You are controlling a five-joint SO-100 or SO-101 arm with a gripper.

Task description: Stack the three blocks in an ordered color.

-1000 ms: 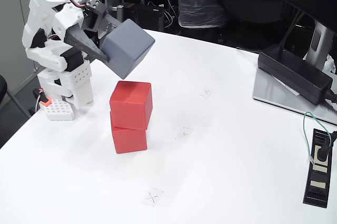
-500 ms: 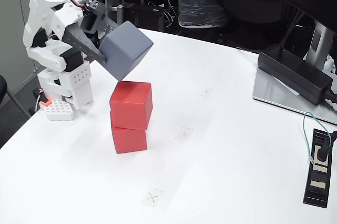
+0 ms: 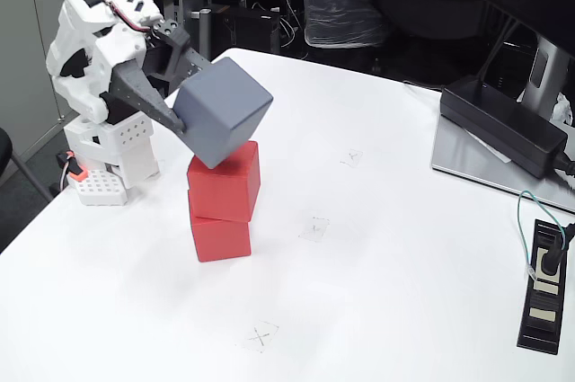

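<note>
Grey block (image 3: 223, 112) lowered (tilted), clamped in tool (image 3: 184, 112)

Fixed view: the dark fingers (image 3: 193, 99) clamp the grey block (image 3: 222, 112), tilted, corner down. Directly below the fingers, two red blocks stand stacked on the white bench (image 3: 377, 292): upper red block (image 3: 225, 186) on lower red block (image 3: 218, 238), slightly skewed.

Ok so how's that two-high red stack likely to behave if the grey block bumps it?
Probably tippy: the upper red block sits twisted and offset on the lower red block. The grey block, tilted in the gripper, may land corner-first and shove it.
</note>
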